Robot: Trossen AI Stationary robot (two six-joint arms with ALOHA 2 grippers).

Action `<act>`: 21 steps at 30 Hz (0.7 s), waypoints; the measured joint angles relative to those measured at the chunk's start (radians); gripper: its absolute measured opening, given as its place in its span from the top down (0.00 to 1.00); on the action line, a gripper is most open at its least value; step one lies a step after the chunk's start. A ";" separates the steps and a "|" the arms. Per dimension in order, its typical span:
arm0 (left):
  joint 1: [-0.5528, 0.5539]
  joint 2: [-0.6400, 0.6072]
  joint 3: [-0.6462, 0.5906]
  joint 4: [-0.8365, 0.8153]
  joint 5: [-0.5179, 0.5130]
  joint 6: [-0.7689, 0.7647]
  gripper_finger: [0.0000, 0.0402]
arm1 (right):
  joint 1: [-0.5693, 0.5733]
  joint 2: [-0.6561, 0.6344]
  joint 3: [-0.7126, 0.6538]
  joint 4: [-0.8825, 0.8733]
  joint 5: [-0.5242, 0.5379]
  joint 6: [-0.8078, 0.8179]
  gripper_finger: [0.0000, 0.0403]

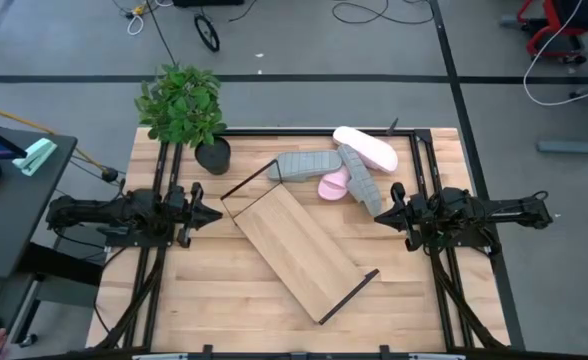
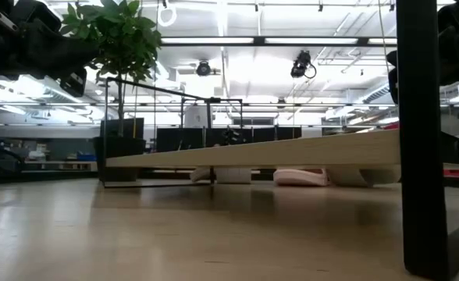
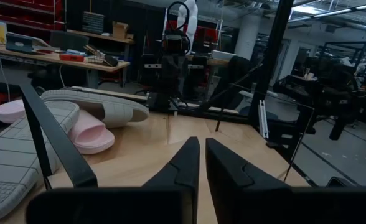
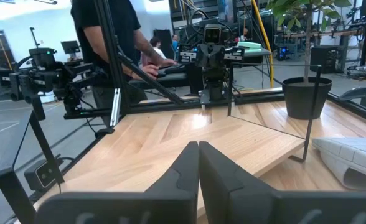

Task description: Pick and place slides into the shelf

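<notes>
I see the left gripper [image 1: 212, 213] with its fingers [image 3: 186, 163] pressed together, a thin gap between the tips, holding nothing and touching nothing. It sits just off the near-left corner of the shelf [image 1: 296, 251]. The right gripper [image 1: 387, 214] has its fingers [image 4: 184, 167] closed tip to tip, also empty, close beside the lower end of one grey slide [image 1: 361, 180].

The shelf lies diagonally across the middle of the bench [image 1: 184, 290], one black frame end toward the far-left side and the other toward the near-right. Its board is bare. All four slides lie together near the far edge, right of centre: a second grey slide [image 1: 303, 166] lies flat at the shelf's far end, a pink slide [image 1: 366, 147] sits nearest the far-right corner, and another pink slide [image 1: 333, 185] is partly tucked between the grey ones. A potted plant [image 1: 186, 110] stands at the far-left corner.

Open bench surface lies along the near edge on both sides of the shelf.

Both arms lie low and level, stretched inward from the left and right edges, grippers pointed toward each other. A person [image 4: 105, 34] stands beyond the left edge, seen from the right wrist.
</notes>
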 joint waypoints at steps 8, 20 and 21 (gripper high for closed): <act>0.000 0.000 0.000 0.000 0.000 0.000 0.91 | 0.000 0.000 0.000 0.000 0.000 0.000 0.96; 0.000 0.000 0.000 0.000 0.000 0.000 0.92 | 0.000 0.000 0.000 0.000 0.000 0.000 0.96; 0.000 0.000 0.000 0.000 0.000 0.000 0.91 | 0.000 0.000 0.000 0.000 0.000 0.000 0.96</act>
